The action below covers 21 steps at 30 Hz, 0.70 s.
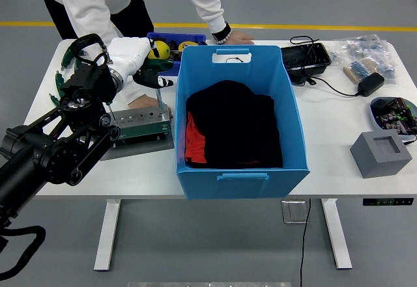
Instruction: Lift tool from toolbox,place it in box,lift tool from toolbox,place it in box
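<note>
Overhead, white table (339, 163) on grey floor, left robot hand (140, 56) over toolbox (140, 125), grip unclear.

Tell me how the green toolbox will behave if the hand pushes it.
The green toolbox looks like metal, so probably stiff and heavy for its size. It sits low and flat on a grey mat, so it would likely slide, not tip. The left hand hovers above it.

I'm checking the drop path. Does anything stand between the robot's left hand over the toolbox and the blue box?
Nothing visible does. The white left hand is above the grey-green metal toolbox, and the open blue plastic box stands immediately beside it; only its near wall must be cleared.
</note>
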Each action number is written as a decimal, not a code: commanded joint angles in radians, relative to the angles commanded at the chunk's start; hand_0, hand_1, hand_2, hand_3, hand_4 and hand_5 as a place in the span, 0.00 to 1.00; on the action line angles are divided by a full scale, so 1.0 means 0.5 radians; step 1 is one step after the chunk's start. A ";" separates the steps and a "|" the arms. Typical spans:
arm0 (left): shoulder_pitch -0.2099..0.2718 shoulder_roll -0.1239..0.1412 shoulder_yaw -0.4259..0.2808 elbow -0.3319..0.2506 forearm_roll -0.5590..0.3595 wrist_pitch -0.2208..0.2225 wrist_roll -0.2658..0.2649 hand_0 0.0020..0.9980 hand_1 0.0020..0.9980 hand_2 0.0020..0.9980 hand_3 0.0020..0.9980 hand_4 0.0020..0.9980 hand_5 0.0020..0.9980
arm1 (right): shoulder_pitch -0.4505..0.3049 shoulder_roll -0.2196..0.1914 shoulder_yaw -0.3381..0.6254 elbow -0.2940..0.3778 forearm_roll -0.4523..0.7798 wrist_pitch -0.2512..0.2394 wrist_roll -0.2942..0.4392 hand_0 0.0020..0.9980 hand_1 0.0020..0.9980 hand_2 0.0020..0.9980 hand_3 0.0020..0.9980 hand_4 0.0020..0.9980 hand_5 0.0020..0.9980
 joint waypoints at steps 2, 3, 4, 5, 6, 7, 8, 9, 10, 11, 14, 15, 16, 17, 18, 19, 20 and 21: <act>-0.006 0.001 0.008 0.000 0.000 -0.008 0.008 0.60 0.56 0.52 0.62 1.00 0.57 | 0.001 -0.001 -0.003 0.000 0.002 0.001 0.001 0.70 0.69 0.75 0.60 0.81 0.71; -0.008 0.001 0.011 -0.001 0.000 -0.011 0.014 0.56 0.55 0.51 0.61 1.00 0.59 | 0.001 -0.001 -0.005 0.000 0.006 0.001 0.002 0.70 0.69 0.75 0.60 0.81 0.71; -0.010 0.001 0.015 -0.002 0.000 -0.017 0.019 0.56 0.55 0.51 0.61 1.00 0.59 | 0.001 -0.001 -0.005 0.000 0.008 0.001 0.003 0.70 0.69 0.75 0.60 0.81 0.71; -0.012 0.001 0.019 -0.004 0.000 -0.025 0.023 0.56 0.55 0.51 0.61 1.00 0.59 | 0.002 -0.001 -0.004 0.000 0.007 0.001 0.003 0.70 0.69 0.75 0.60 0.81 0.71; -0.015 0.002 0.025 -0.005 0.000 -0.032 0.027 0.56 0.55 0.51 0.61 1.00 0.59 | 0.002 -0.002 -0.003 0.000 0.006 0.002 0.003 0.70 0.69 0.75 0.60 0.81 0.71; -0.018 0.002 0.033 -0.006 0.000 -0.039 0.032 0.56 0.55 0.51 0.61 1.00 0.59 | 0.003 -0.002 -0.003 0.000 0.005 0.002 0.004 0.70 0.69 0.75 0.60 0.81 0.71; -0.021 0.003 0.040 -0.007 0.000 -0.049 0.037 0.56 0.55 0.51 0.61 1.00 0.59 | 0.004 -0.003 -0.003 0.000 0.006 0.002 0.004 0.70 0.69 0.75 0.60 0.81 0.71; -0.024 0.003 0.045 -0.008 0.000 -0.058 0.042 0.49 0.54 0.50 0.58 1.00 0.61 | 0.004 -0.004 -0.004 0.000 0.007 0.002 0.004 0.70 0.69 0.75 0.60 0.81 0.71; -0.027 0.002 0.050 -0.007 0.000 -0.073 0.050 0.49 0.54 0.50 0.58 1.00 0.61 | 0.005 -0.004 -0.004 0.000 0.005 0.002 0.004 0.70 0.69 0.75 0.60 0.81 0.71; -0.030 0.002 0.054 -0.006 0.000 -0.088 0.059 0.49 0.54 0.50 0.58 1.00 0.61 | 0.005 -0.005 -0.003 0.000 0.002 0.002 0.004 0.70 0.69 0.75 0.60 0.81 0.71; -0.037 0.003 0.063 0.003 0.000 -0.117 0.081 0.49 0.54 0.50 0.58 1.00 0.61 | 0.005 -0.005 -0.005 0.000 0.002 0.002 0.005 0.70 0.69 0.75 0.60 0.81 0.71; -0.039 0.003 0.064 0.006 0.000 -0.125 0.088 0.47 0.52 0.48 0.55 1.00 0.63 | 0.005 -0.006 -0.004 0.000 0.001 0.002 0.005 0.70 0.69 0.75 0.59 0.81 0.71; -0.040 0.003 0.064 0.009 0.000 -0.133 0.095 0.47 0.52 0.48 0.55 1.00 0.63 | 0.005 -0.006 -0.003 0.000 0.001 0.002 0.005 0.70 0.69 0.75 0.59 0.81 0.71; -0.041 0.003 0.065 0.011 0.000 -0.138 0.100 0.47 0.52 0.48 0.55 1.00 0.63 | 0.005 -0.006 -0.002 0.000 0.000 0.002 0.005 0.70 0.69 0.75 0.59 0.81 0.71; -0.043 0.004 0.066 0.012 0.000 -0.146 0.108 0.47 0.52 0.48 0.55 1.00 0.63 | 0.005 -0.006 -0.002 0.000 0.000 0.001 0.005 0.70 0.69 0.75 0.59 0.81 0.71; -0.044 0.005 0.067 0.012 0.000 -0.153 0.114 0.47 0.52 0.48 0.55 1.00 0.63 | 0.006 -0.006 -0.003 0.000 -0.001 0.002 0.005 0.70 0.69 0.75 0.59 0.81 0.71; -0.046 0.006 0.068 0.012 0.000 -0.158 0.119 0.47 0.52 0.48 0.55 1.00 0.63 | 0.006 -0.007 -0.003 0.000 -0.003 0.002 0.005 0.70 0.69 0.75 0.59 0.81 0.71; -0.046 0.006 0.069 0.012 0.000 -0.159 0.120 0.44 0.48 0.44 0.51 1.00 0.64 | 0.006 -0.007 -0.003 0.000 -0.003 0.002 0.005 0.70 0.69 0.75 0.59 0.81 0.71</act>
